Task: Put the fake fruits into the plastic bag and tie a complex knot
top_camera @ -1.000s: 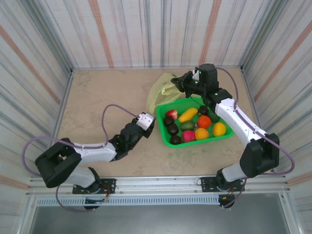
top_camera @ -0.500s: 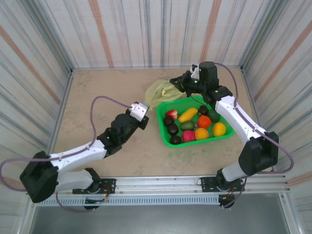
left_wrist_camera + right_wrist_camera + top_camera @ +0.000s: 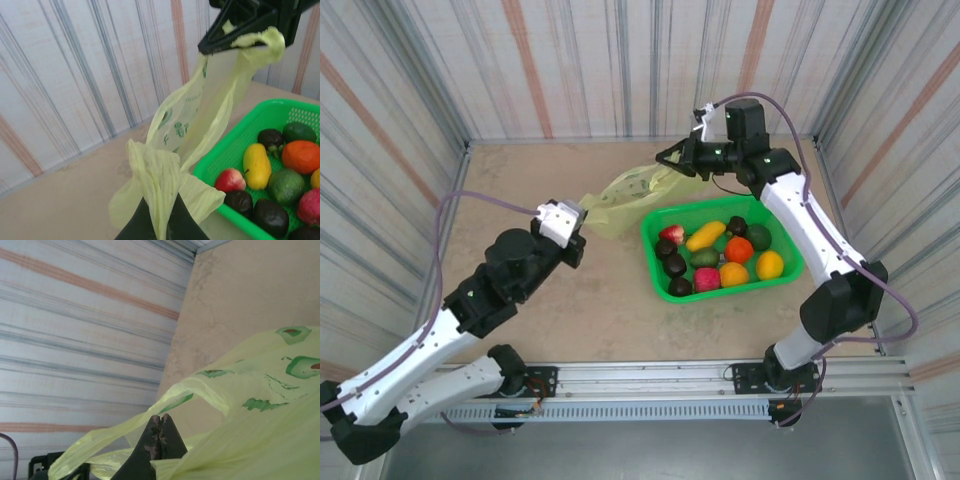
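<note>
Bag (image 3: 620, 190) hung between left pincer (image 3: 159, 212) and right pincer (image 3: 666, 157), near counter's (image 3: 520, 180) far edge.
Both clamp it; fruits (image 3: 738, 249) sit in basket (image 3: 730, 290); mouth needs opening next.

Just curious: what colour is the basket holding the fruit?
The basket is bright green, clearest in the top view.

The left arm stretches from its base diagonally forward and right, its left tool (image 3: 582, 215) clamped on the plastic bag (image 3: 620, 192). The right arm reaches far back, wrist bent leftward, right tool (image 3: 667, 158) pinching the same bag.
</note>
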You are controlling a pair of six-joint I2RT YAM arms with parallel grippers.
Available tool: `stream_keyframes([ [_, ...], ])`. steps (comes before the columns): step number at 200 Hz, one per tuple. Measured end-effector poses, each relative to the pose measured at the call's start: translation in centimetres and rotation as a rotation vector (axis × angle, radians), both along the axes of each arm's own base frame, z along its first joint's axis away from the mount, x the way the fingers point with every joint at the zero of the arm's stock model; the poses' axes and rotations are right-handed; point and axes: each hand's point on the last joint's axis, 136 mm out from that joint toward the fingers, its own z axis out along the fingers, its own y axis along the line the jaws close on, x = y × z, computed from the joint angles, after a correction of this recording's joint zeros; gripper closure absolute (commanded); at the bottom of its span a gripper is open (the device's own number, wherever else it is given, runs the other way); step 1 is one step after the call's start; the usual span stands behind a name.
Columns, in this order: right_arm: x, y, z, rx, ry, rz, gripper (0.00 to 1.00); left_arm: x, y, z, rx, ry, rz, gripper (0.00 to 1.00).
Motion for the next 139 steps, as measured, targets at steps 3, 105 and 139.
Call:
stream_keyframes([
  [3, 0.2, 0.1, -0.1, -0.004, 0.002, 0.002, 0.86, -0.1, 0.1, -0.2, 0.004, 0.009, 0.002, 1.00],
  [105, 1.8, -0.5, -2.5, -0.243, 0.016, -0.051, 0.28, 2.2, -0.6, -1.6, -0.082, 0.355, 0.002, 1.00],
  [139, 1.8, -3.7, 0.3, -0.326, -0.082, -0.149, 0.34, 3.3, 0.3, -2.0, -0.156, 0.469, 0.031, 1.00],
])
